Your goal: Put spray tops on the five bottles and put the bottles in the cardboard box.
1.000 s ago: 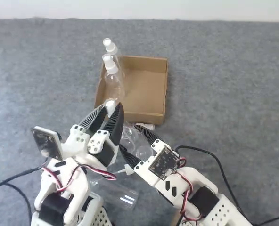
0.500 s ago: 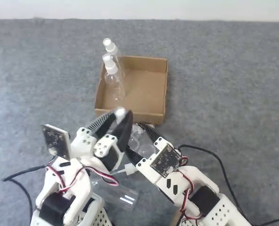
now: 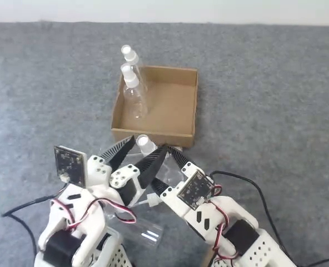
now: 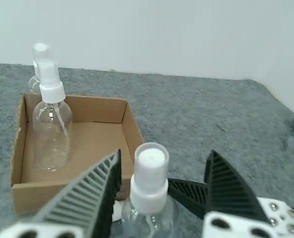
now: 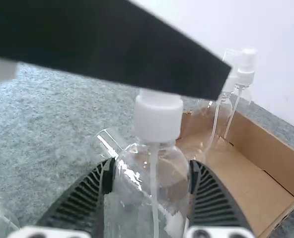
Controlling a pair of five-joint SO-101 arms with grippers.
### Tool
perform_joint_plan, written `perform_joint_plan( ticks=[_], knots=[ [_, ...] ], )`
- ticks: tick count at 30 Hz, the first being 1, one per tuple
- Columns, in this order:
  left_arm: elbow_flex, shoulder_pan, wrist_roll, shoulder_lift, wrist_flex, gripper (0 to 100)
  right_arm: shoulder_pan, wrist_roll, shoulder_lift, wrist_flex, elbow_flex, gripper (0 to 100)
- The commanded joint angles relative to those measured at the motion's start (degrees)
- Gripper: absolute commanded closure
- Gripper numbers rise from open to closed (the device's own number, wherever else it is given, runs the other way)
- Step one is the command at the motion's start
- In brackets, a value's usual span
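With our right gripper [image 5: 149, 174] clamped on the clear plastic bottle [image 4: 148, 220] just near of the open brown cardboard box [image 3: 178, 137] and our left gripper [image 4: 159, 191] spread apart astride its white spray top [image 4: 150, 173], we should close squarely on it and twist without tilting.

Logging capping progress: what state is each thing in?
held bottle, spray top on, upright
right gripper, shut on held bottle
left gripper, open around the spray top
cardboard box, open, two capped bottles upright inside
far bottle in the box, capped, upright
lying bottle, no top, on its side
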Motion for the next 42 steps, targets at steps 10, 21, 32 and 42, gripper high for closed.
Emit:
perform_joint_plan(
  ticks=[10,21,32,42],
  knots=[
    [-11.91,-9.32,-0.18,-0.70,3.87,73,1.27,0.62,-1.10,-0.04,0.97,98.2],
    [-11.65,-19.52,4.22,-0.70,3.78,73,1.71,0.26,-1.10,-0.04,0.53,98.2],
    [-3.91,-22.33,4.84,-0.70,-3.25,73,6.29,-8.18,-1.10,-0.04,-5.71,98.2],
    [2.07,-15.12,-1.32,-0.62,-6.68,74,5.58,-8.53,-1.10,-0.04,-9.49,98.3]
  ],
)
